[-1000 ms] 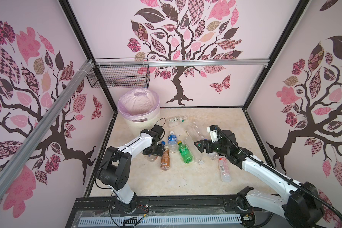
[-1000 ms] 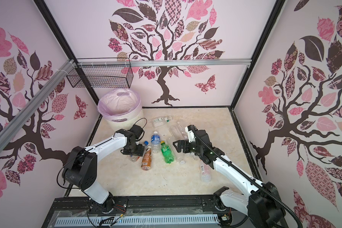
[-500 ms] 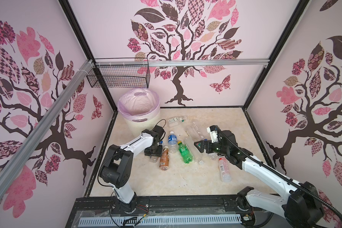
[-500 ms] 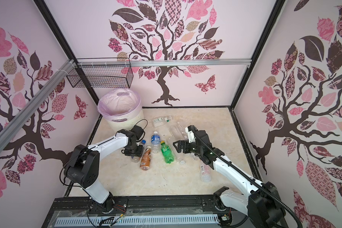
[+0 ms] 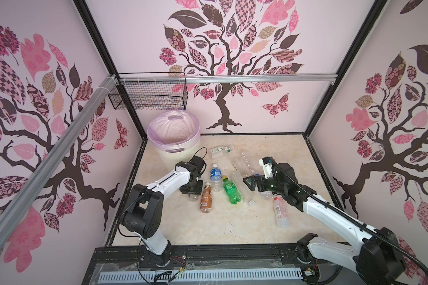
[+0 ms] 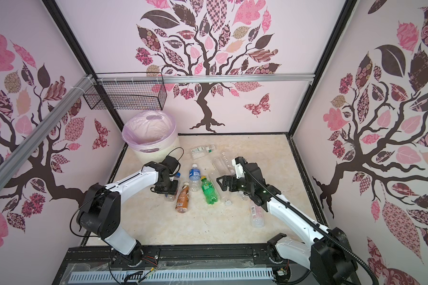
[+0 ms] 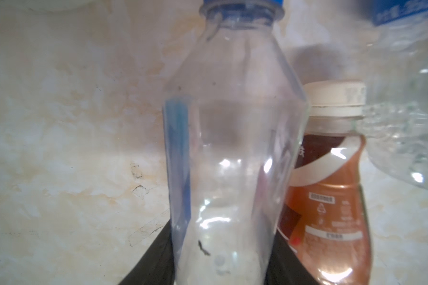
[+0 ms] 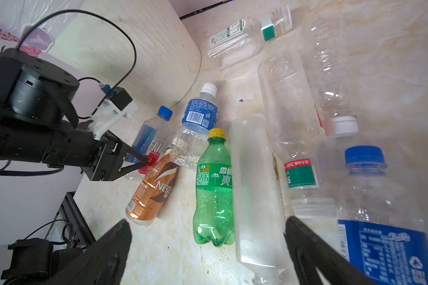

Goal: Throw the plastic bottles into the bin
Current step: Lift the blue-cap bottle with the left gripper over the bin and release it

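Observation:
My left gripper (image 5: 192, 191) is down on the floor, shut on a clear blue-capped bottle (image 7: 232, 123) that lies between its black fingers (image 7: 156, 249). A brown-wrapped bottle (image 5: 205, 198) lies right beside it. A blue-labelled bottle (image 5: 215, 176), a green bottle (image 5: 231, 191) and a frosted clear bottle (image 8: 255, 187) lie side by side in the middle. My right gripper (image 5: 250, 183) hovers open just above the frosted and green bottles, holding nothing. The bin (image 5: 176, 158), cream with a lilac bag, stands in the back left corner, behind the left gripper.
More clear bottles lie behind and to the right: a green-and-white labelled bottle (image 5: 220, 150) at the back, a red-labelled bottle (image 5: 281, 212) by my right arm, a blue-capped bottle with a blue label. A black wire basket (image 5: 148, 96) hangs above the bin.
My left gripper's jaws have closed in around the clear blue-capped bottle. The right arm has hardly moved.

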`<control>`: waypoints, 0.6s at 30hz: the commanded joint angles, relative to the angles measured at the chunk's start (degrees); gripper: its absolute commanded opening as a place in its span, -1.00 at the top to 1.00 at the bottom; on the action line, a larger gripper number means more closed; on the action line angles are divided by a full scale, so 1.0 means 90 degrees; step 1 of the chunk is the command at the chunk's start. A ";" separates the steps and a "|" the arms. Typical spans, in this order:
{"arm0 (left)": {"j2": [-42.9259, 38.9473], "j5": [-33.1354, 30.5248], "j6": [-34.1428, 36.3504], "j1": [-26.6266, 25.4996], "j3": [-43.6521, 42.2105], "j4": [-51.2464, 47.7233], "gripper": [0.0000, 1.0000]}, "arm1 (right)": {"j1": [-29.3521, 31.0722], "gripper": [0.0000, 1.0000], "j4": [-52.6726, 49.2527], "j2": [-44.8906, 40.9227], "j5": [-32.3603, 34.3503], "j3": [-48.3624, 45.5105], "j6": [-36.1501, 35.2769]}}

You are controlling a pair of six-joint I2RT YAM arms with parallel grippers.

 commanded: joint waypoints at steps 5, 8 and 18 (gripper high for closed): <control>-0.0806 0.0312 0.0096 -0.0143 -0.0131 0.0236 -0.01 | 0.0001 -0.99 -0.0190 -0.0402 -0.0001 0.0132 0.0014; -0.1074 0.0260 0.0136 -0.0310 -0.0008 0.0266 -0.01 | -0.0005 -0.99 -0.0244 -0.0461 0.0000 0.0253 0.0071; -0.1547 -0.0380 -0.0075 -0.0801 0.1413 0.0099 -0.01 | -0.0006 -0.99 -0.0439 -0.0585 -0.0134 0.0978 0.0327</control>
